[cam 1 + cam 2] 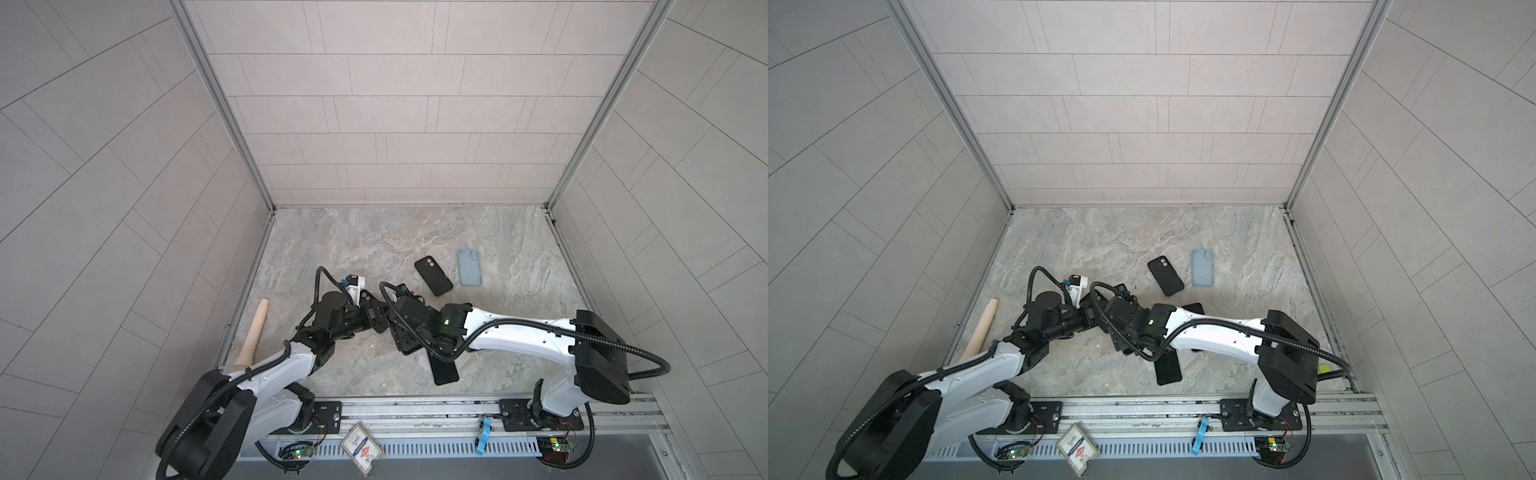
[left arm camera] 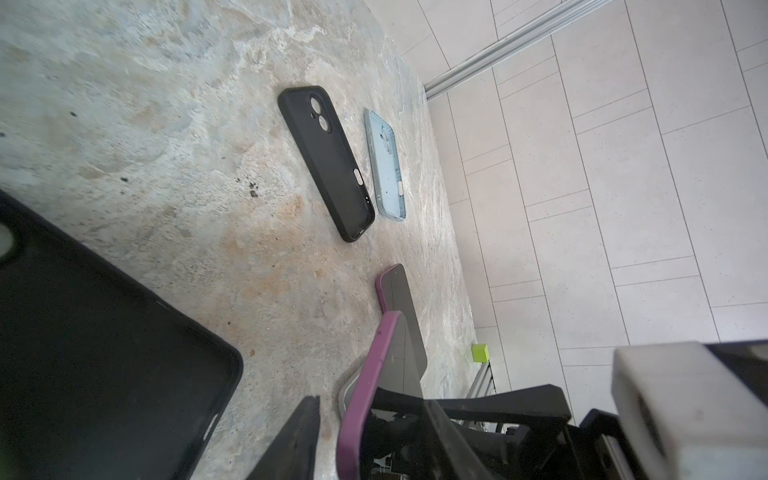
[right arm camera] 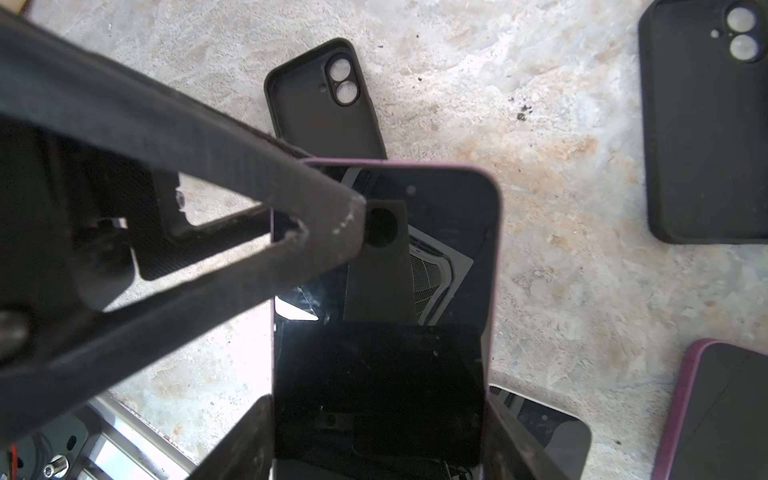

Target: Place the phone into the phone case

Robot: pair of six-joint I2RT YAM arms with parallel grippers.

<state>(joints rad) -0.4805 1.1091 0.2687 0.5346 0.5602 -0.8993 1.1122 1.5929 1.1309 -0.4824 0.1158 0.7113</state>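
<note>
Pinching purple-rimmed phone [image 3: 386,316], my right gripper [image 3: 380,436] over marbled tabletop [image 1: 374,249] amid tiled walls [image 1: 395,104]; left gripper [image 2: 382,432] astride, hold uncertain.

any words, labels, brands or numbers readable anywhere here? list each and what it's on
No text can be read in any view.
The card: a printed pattern and a red mark, too small to read.
The phone, the black case and the blue case: no print visible.
</note>
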